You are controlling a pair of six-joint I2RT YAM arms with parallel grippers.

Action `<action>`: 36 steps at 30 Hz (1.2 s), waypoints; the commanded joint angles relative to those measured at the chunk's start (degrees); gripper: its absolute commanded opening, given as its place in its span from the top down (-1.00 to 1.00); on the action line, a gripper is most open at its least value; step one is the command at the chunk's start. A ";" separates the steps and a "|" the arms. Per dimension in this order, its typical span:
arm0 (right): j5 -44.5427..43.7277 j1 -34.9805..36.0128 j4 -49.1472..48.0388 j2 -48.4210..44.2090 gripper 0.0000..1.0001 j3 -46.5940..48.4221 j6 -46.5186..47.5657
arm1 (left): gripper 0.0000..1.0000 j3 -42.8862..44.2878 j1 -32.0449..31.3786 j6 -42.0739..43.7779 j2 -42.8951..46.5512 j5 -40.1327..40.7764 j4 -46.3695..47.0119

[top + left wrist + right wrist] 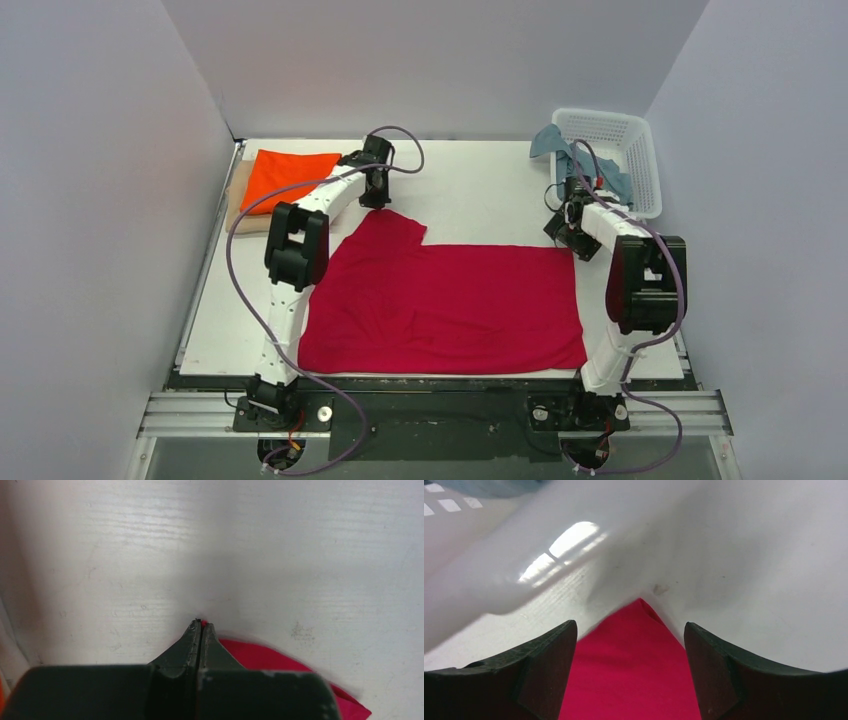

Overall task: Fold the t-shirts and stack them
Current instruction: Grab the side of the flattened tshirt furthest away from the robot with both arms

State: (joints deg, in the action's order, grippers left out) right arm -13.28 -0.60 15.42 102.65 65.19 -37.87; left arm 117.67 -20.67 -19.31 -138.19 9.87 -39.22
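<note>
The crimson red t-shirt (440, 300) lies spread flat across the middle of the table. My left gripper (376, 198) is at its far left sleeve, shut on the cloth edge; a red speck shows at the closed tips (201, 625) and red cloth (265, 657) lies below. My right gripper (568, 238) is open over the shirt's far right corner (634, 655), one finger (549, 650) on each side. The bright orange shirt (290, 175) lies folded on the pale beige one (238, 208) at the far left. The grey-blue shirt (558, 143) hangs out of the basket.
The white lattice basket (625, 135) stands at the far right corner, close behind my right gripper; its wall (454, 505) shows in the right wrist view. Grey walls enclose the table on three sides.
</note>
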 commanded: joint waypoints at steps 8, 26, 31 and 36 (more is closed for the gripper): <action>-0.49 1.81 0.98 6.79 -0.02 3.85 -0.51 | 1.00 -18.79 -0.69 -0.23 18.44 -8.16 11.21; -3.80 2.41 7.41 3.51 0.25 -0.57 -5.02 | 1.00 -33.14 -0.70 -2.98 28.96 -9.14 15.42; -4.39 2.65 7.70 4.05 0.54 0.24 -6.20 | 1.00 -34.42 -0.69 -3.26 30.73 -8.84 16.02; -4.64 3.17 8.16 5.47 0.95 3.28 -5.72 | 1.00 -34.87 -0.74 -3.16 31.93 -9.27 16.03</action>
State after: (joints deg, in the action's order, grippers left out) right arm -15.53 1.98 18.06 106.83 66.54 -43.29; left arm 83.26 -21.32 -22.06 -109.97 1.19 -25.85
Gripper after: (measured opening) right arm 0.095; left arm 0.022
